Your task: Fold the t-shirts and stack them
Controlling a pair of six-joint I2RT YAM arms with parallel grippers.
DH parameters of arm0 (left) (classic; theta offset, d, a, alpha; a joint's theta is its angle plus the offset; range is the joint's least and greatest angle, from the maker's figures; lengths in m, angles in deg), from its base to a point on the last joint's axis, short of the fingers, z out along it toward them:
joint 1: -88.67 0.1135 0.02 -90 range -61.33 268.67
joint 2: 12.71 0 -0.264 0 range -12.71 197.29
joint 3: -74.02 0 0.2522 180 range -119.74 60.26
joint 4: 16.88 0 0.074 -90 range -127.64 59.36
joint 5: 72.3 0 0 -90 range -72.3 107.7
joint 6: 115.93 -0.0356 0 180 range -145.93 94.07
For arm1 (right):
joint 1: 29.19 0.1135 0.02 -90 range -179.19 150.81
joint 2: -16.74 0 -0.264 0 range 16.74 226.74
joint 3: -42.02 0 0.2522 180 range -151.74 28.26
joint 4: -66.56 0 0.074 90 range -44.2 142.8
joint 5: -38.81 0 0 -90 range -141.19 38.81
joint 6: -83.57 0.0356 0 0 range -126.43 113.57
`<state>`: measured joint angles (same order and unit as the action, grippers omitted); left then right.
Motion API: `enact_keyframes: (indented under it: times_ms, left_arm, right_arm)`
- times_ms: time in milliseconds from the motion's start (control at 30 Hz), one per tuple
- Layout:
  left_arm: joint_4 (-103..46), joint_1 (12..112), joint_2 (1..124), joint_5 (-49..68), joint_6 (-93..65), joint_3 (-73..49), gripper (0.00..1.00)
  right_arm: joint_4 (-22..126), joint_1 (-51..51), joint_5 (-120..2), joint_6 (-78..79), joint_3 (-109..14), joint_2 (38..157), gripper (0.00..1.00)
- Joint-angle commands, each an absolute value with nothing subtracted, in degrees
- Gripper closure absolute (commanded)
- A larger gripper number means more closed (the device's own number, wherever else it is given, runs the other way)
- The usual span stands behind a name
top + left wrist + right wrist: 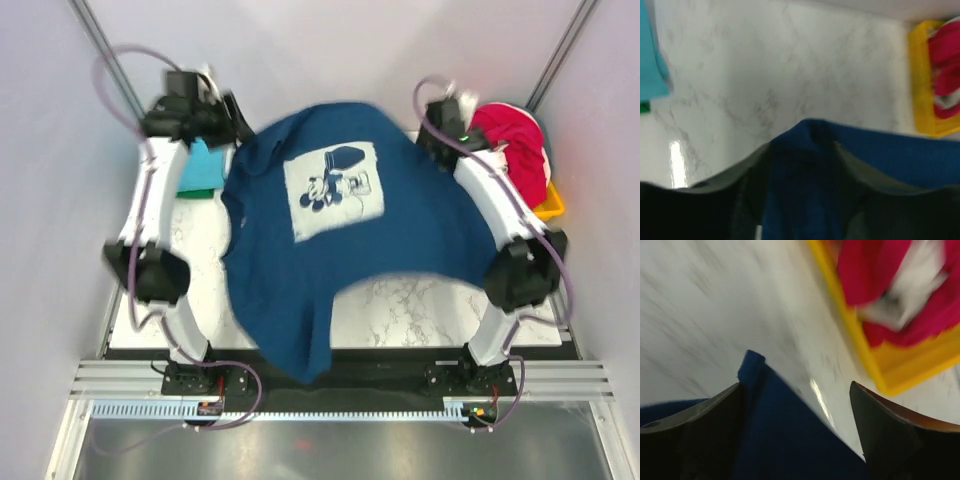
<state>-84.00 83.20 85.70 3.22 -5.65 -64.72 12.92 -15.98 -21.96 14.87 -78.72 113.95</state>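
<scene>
A navy blue t-shirt (300, 270) with a pale chest print (335, 188) is stretched above the table, its far edge held up between the two arms and its lower part hanging past the near edge. My left gripper (232, 120) is partly open around the navy cloth (805, 190), which fills the gap between its fingers (730, 185). My right gripper (432, 135) stands open, its fingers (900, 435) wide apart, and the navy cloth (775, 440) lies against the left finger. Teal (200, 165) and green (197, 193) tees lie folded at the far left.
A yellow tray (549, 203) at the far right holds a magenta-red tee (515, 140) and a white one (915, 285); it also shows in the left wrist view (920, 85). The white marbled table (420, 310) shows under the shirt. Grey walls close in both sides.
</scene>
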Motion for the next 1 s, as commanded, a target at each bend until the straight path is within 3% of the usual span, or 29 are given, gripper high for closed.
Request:
enact_keyframes:
  times_ms: [0,33,133,367,567,767,967]
  left_arm:
    - [-96.9,85.1,93.7,-3.8,-4.9,-51.9,0.33]
    - [-91.7,84.9,89.7,-2.4,-5.4,-48.4,0.15]
    - [-87.8,85.2,85.8,1.1,-7.0,-40.1,0.05]
    - [-80.0,84.7,78.3,1.5,-6.8,-25.2,0.08]
    - [-68.2,80.2,72.5,1.4,-0.6,-11.2,0.11]
    - [-61.9,66.7,76.8,8.7,4.7,-4.9,0.12]
    - [-54.5,59.9,86.4,8.1,7.9,-3.7,0.11]
  right_arm:
    - [4.1,-15.8,-24.8,17.7,-65.4,110.4,0.02]
    - [5.5,-15.9,-24.0,17.8,-63.3,108.2,0.02]
    - [6.2,-15.9,-21.8,17.1,-60.3,103.6,0.02]
    - [12.0,-15.9,-25.3,17.1,-47.6,98.5,0.02]
    - [19.9,-15.9,-33.8,17.5,-38.8,102.7,0.02]
    - [24.4,-15.8,-44.8,20.6,-30.8,102.6,0.02]
    - [28.5,-15.8,-50.6,22.3,-20.5,100.0,0.02]
